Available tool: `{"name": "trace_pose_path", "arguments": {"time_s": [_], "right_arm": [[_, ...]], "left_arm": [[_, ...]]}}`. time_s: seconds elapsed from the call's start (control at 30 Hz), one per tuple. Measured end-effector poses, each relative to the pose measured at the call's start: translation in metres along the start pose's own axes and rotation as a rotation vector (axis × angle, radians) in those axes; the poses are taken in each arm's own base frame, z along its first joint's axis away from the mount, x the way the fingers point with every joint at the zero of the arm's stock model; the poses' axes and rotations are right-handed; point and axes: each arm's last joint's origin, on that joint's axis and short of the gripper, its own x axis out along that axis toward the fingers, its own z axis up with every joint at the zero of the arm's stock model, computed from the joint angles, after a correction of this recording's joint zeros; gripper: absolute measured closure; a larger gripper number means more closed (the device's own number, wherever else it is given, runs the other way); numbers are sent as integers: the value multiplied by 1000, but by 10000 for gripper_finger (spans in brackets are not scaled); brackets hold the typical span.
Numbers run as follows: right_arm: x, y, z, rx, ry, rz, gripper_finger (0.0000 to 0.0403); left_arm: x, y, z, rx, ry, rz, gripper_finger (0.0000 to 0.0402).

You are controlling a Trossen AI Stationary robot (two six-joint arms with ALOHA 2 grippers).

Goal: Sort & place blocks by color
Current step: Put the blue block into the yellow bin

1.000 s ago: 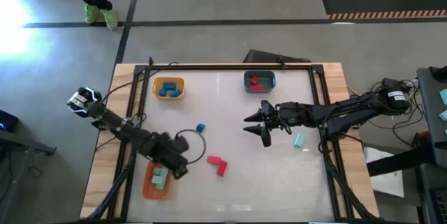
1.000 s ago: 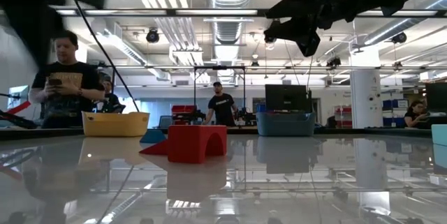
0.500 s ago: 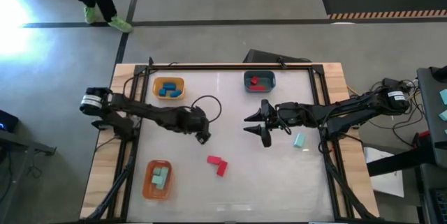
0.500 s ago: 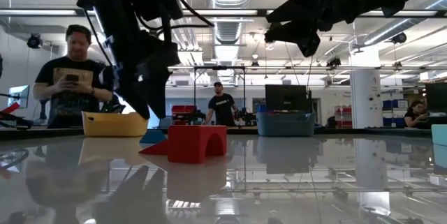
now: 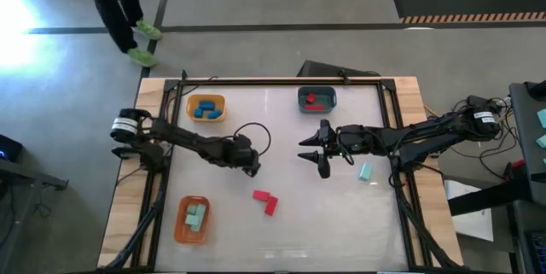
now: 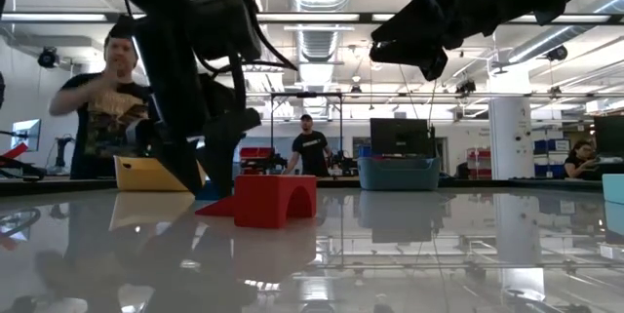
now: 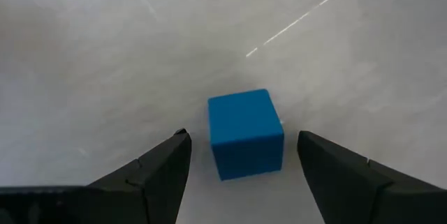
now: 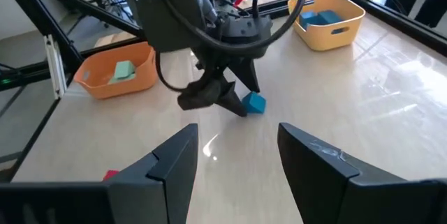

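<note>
- Pale glossy worktable in a wooden frame (image 5: 281, 231): we see 3 trays on it – yellow plastic tray (image 5: 206, 108) w/ blue blocks far left, dark teal-grey tray (image 5: 316, 100) w/ red pieces far centre, orange plastic tray (image 5: 192, 220) w/ mint-green blocks near left.
- Left gripper (image 5: 250, 164) sits low over the table centre-left, jaws apart, straddling the small blue plastic cube (image 7: 245, 133); neither finger touches it yet, per the left wrist view.
- Right gripper (image 5: 314, 155) hangs above mid-table, jaws apart, empty, waiting.
- Loose blocks left to sort: red plastic arch-like blocks (image 5: 266, 200) near centre, one mint-green block (image 5: 365, 171) by the right arm, plus the blue cube.
- Risks, as we judge them: cube looks turned a bit vs. the fingers, so closing could twist it or squirt it out on the slick top; a shallow grip could drop it en route to the yellow tray; the left arm's looping black cable (image 5: 254, 134) could drag over nearby blocks.
</note>
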Motion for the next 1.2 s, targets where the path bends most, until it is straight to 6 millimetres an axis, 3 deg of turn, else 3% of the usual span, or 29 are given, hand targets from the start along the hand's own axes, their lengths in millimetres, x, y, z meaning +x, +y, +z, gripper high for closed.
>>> {"name": "trace_pose_path", "arguments": {"time_s": [0.2,0.43,0.57,0.7,0.83,0.97,1.07,1.2], "right_arm": [[0,0,0,13,3,-1,216],[0,0,0,13,4,-1,216],[0,0,0,12,5,-1,216],[0,0,-1,12,8,-1,216],[0,0,-1,20,14,-2,216],[0,0,-1,28,12,-2,216],[0,0,-1,30,11,-1,216],[0,0,-1,41,11,-1,216]], "left_arm": [[4,-3,-1,-3,-34,1,176],[5,-4,0,-15,-55,-8,286],[-1,-5,2,-1,-52,-31,286],[-27,-2,16,51,-84,-97,286],[-59,32,33,95,-95,-29,286],[-81,88,53,63,-158,161,286],[-80,130,64,-20,-161,265,286],[-67,167,69,-80,-158,312,286]]}}
